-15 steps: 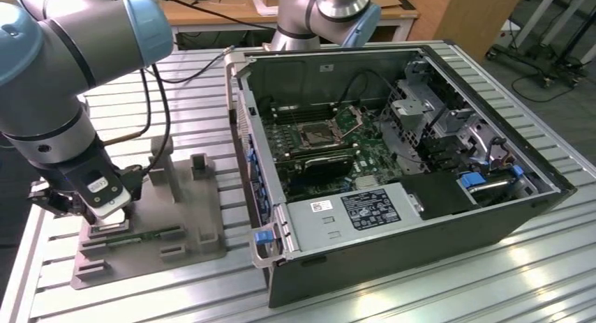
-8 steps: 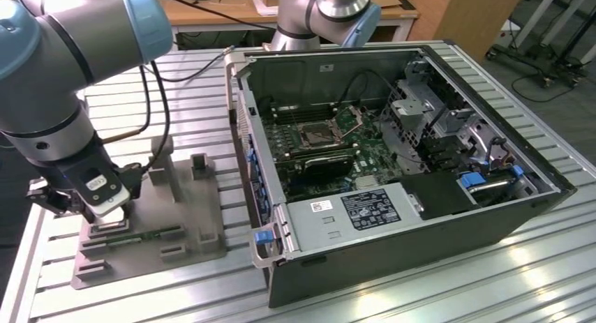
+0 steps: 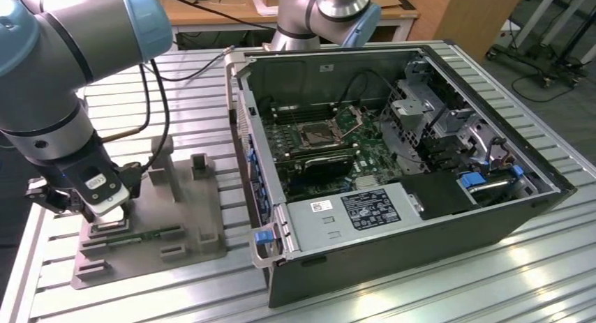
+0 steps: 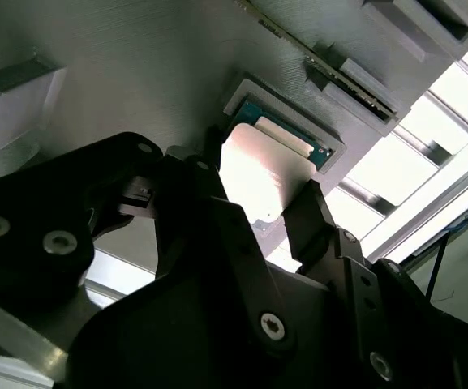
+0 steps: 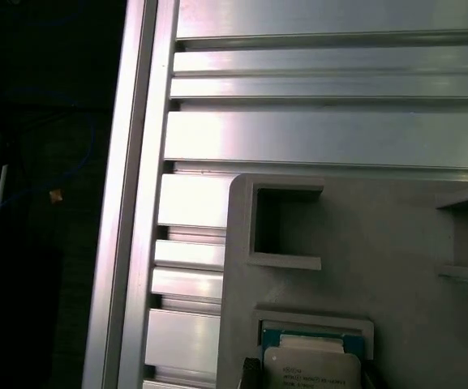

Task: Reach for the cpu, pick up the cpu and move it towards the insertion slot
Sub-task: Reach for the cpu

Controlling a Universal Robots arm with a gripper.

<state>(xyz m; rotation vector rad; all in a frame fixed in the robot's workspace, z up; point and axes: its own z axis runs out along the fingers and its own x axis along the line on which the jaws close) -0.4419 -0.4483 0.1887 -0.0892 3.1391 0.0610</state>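
Jaws closed on the cpu [image 5: 311, 369], one black finger [image 4: 319, 223] at each of two opposite sides. The jaws have stopped against it, so by my read it is already clamped. Chip lies flat between the jaws in its square recess in the grey tray [image 5: 396, 259], with the gripper [image 4: 263, 164] low over it. It looks thin, stiff and light. Metal face is glossy, likely slippery, and the underside is probably delicate. Best hold, I judge, is on the side edges, with a gentle squeeze and a straight lift to clear the recess wall. Just beyond the jaws a memory stick [image 4: 331, 58] sits in the tray. Well away from the jaws, the insertion slot [image 3: 322, 133] lies inside the open computer case [image 3: 419, 218] on the slotted table [image 3: 437, 295].
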